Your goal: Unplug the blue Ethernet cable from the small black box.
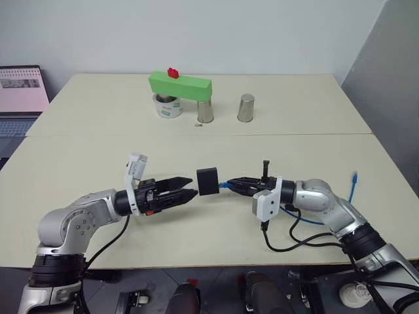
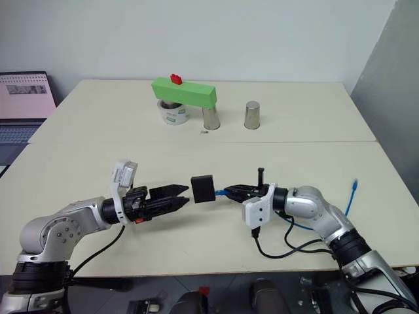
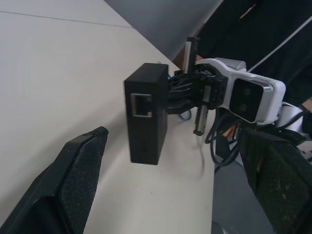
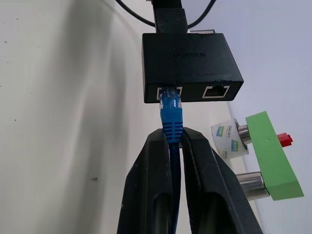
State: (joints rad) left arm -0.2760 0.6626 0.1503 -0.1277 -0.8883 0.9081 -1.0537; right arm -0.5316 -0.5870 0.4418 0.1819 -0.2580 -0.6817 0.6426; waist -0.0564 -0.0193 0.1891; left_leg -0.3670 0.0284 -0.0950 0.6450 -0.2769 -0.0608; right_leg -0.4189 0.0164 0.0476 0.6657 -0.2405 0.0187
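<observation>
Both arms point level at each other: right gripper jaws clamp the blue Ethernet cable, left gripper jaws gape empty.

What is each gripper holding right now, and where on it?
The right gripper pinches the thin bright-blue Ethernet cable just behind its plug, which is seated in the small matte-black box. The left gripper holds nothing, jaws open.

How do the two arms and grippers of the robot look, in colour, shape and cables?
Both arms have silver-grey rounded segments with black joints. The left gripper and right gripper each have two tapered black fingers with textured pads. A white camera block sits at each wrist. Loose black cables hang from each forearm.
</observation>
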